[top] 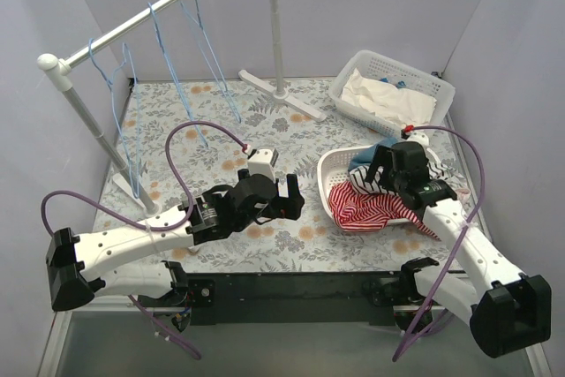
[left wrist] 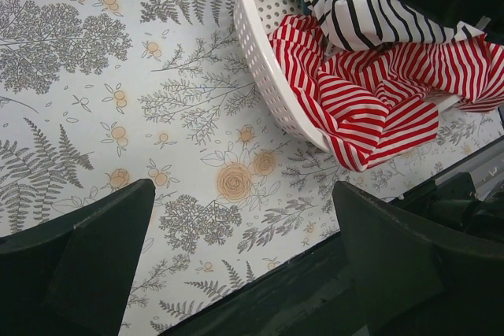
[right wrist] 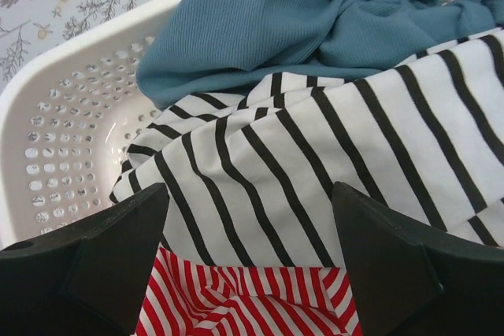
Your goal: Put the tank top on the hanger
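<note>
R gripper (right wrist: 248, 194) spread above tank top (right wrist: 315, 155) in basket (right wrist: 63, 116); L gripper (left wrist: 242, 190) spread beside it.

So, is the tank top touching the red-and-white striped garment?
Touching. The right wrist view shows the tank top lying directly on the red-and-white striped garment, its edge overlapping the red stripes with no gap.

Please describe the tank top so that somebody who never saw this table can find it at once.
Look at the round white basket in front of the right arm. The tank top lies in it, between a teal-blue cloth and a red-and-white striped garment. Only it has thin black stripes on white.
</note>
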Motion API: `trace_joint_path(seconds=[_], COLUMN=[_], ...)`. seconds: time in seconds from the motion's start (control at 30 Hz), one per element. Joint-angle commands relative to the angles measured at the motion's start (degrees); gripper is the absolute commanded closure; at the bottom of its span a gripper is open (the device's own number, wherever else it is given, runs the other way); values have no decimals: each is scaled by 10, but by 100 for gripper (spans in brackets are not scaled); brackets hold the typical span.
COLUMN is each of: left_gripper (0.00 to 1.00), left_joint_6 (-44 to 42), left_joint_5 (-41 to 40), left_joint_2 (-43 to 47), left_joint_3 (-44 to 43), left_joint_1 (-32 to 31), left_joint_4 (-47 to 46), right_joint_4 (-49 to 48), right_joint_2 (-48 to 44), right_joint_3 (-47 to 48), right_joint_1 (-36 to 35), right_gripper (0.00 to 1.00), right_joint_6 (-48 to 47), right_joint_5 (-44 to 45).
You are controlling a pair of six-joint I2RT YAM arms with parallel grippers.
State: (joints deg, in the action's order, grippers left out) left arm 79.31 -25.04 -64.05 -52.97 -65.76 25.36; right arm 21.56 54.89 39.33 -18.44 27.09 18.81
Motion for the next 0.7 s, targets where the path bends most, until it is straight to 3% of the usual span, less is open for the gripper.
trace_joint_path(seconds=[0.0,0.17,0.2,0.27,0.4,0.43,0.67], left_gripper=[2,2,2,2,2,2,2], left_joint_6=[3,13,14,16,28,30,30], left_joint_5=[-1,3,3,1,-1,-1,5], left_joint_2=[20,17,16,14,10,9,1], left_joint_3=[6,10,11,13,15,16,19], left_joint_1=[-2,-2,-2,-1,-2,-2,-1], left_joint_4=[14,15,15,17,20,19,16], right_joint_4=[-38,-49,-49,-51,-45,-41,-8], right_joint_2=[32,68,70,63,62,61,29], right_joint_3=[6,1,6,18,48,54,115], right_joint_1=[1,1,2,1,2,2,2], right_gripper=[9,18,31,44,91,97,99], right_joint_6=[-2,-4,-8,-13,-26,-27,-34], right_joint_5=[-33,-13,-13,-14,-13,-14,-34])
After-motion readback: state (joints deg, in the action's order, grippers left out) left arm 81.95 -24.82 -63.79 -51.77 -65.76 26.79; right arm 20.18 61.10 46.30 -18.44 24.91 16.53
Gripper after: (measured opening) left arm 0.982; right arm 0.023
